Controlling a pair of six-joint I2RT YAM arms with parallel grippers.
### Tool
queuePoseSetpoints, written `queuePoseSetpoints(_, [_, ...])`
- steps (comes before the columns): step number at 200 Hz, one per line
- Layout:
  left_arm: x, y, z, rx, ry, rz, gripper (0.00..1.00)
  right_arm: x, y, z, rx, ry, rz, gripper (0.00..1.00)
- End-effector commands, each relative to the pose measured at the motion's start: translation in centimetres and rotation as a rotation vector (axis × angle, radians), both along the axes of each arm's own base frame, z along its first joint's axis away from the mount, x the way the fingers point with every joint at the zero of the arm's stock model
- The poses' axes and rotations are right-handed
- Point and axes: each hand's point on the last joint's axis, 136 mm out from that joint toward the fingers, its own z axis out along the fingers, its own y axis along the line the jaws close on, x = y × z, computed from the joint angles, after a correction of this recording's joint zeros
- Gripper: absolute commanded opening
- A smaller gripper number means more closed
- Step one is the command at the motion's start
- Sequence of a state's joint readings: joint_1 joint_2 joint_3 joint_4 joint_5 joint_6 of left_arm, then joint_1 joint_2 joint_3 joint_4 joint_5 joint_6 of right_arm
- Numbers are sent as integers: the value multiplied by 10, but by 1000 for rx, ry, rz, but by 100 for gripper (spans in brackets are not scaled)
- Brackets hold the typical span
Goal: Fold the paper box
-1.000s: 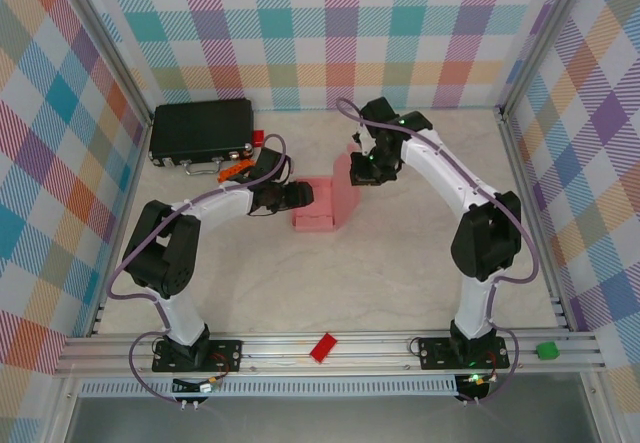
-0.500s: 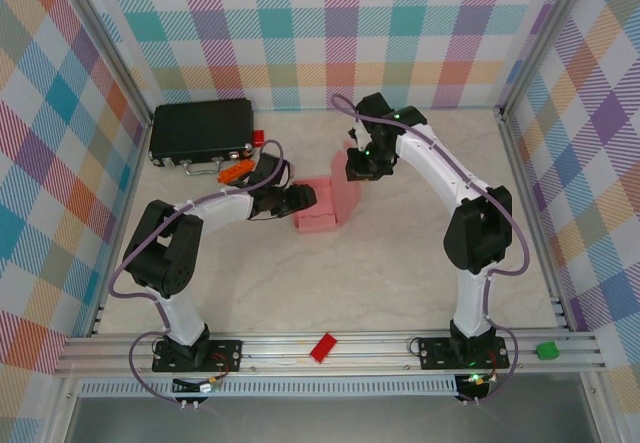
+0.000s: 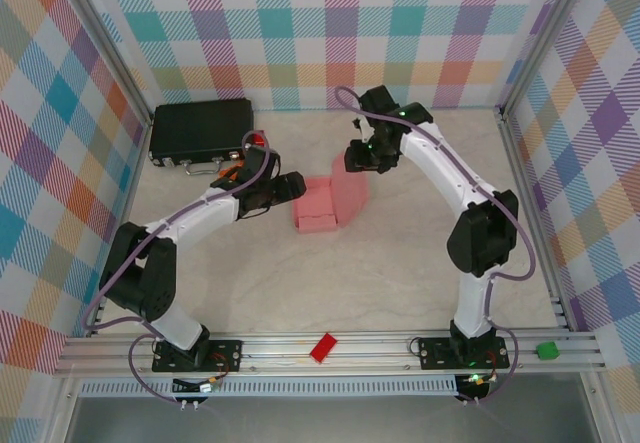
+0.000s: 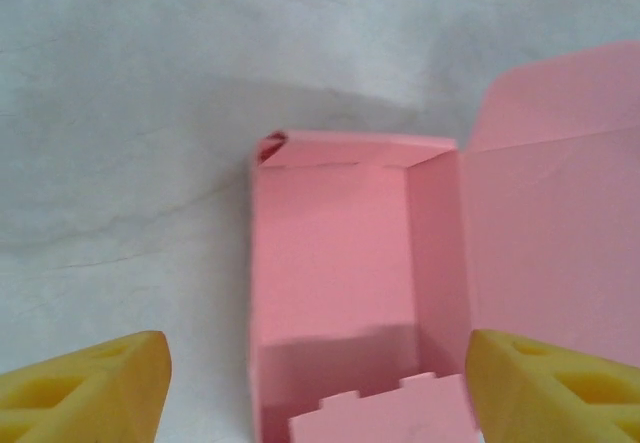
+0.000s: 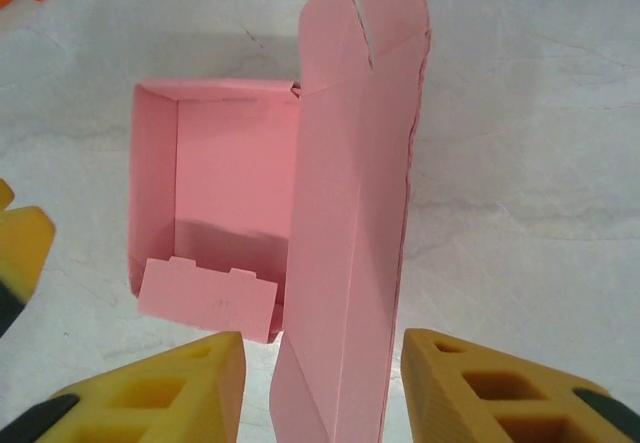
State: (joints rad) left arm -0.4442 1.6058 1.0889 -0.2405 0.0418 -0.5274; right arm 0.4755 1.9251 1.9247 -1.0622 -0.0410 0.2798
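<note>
The paper box [image 3: 322, 206] is thin pale-pink card, so I judge it very light, springy at the creases and easy to dent or skid across the smooth desk [image 3: 400, 263]. It sits as an open tray just ahead of the left claw [image 3: 292, 187]. Its tall lid panel [image 5: 350, 213] stands nearly upright, directly under the right claw [image 3: 358, 160].

The left claw is released, its yellow fingers [image 4: 90, 383] spread wide, with the tray mouth between and beyond them, untouched. The right claw is also released. The lid's free edge rises into the gap between its fingers [image 5: 180, 388]; whether the outer finger brushes the card I cannot tell.

A short notched flap [image 5: 207, 298] leans over the tray end nearest both claws, loose and not tucked in.

Good holds would be the lid's free edge, pinched flat across the card, or a tray wall near a corner, where the fold stiffens it. A hard squeeze mid-panel would likely buckle it.

Beyond the right claw's outer finger the desk lies bare, leaving room to swing the lid. Behind the left claw sit a black case [image 3: 200, 131] and a small orange piece [image 3: 232, 170], well apart from the box. The enclosure walls stand far off.
</note>
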Motion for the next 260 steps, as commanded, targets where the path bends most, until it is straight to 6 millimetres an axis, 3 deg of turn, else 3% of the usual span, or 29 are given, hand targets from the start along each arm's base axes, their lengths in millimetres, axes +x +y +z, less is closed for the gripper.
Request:
queuePoseSetpoints(1, [-3,1,-25,26,52,-20,80,-1,-9,27,50,-59,-27,47])
queuePoseSetpoints(50, [1,-26,-50,-82,103,-87,79,-11,-38,13,24,-47,-106,51])
queuePoseSetpoints(84, [-3,-39,-57,-166,132,-95,74,-27,-56,10,41,-53,-148,55])
queuePoseSetpoints(114, [-16,-54,-59,-260,160,-99,67,-44,-75,-3,27,-41,-193,57])
queuePoseSetpoints(154, [-41,-79,-61,-307,176,-137,66,-64,-96,-18,36,-32,-260,59])
queuePoseSetpoints(207, [-53,-123,-55,-397,186,-225,65,-93,-97,-40,139,-14,-323,59])
queuePoseSetpoints(232, [-52,-120,-45,-363,158,-233,68,-105,-88,-54,252,11,-364,58])
queuePoseSetpoints(260, [-55,-95,-26,-235,92,-216,80,-117,-76,-64,387,34,-408,57])
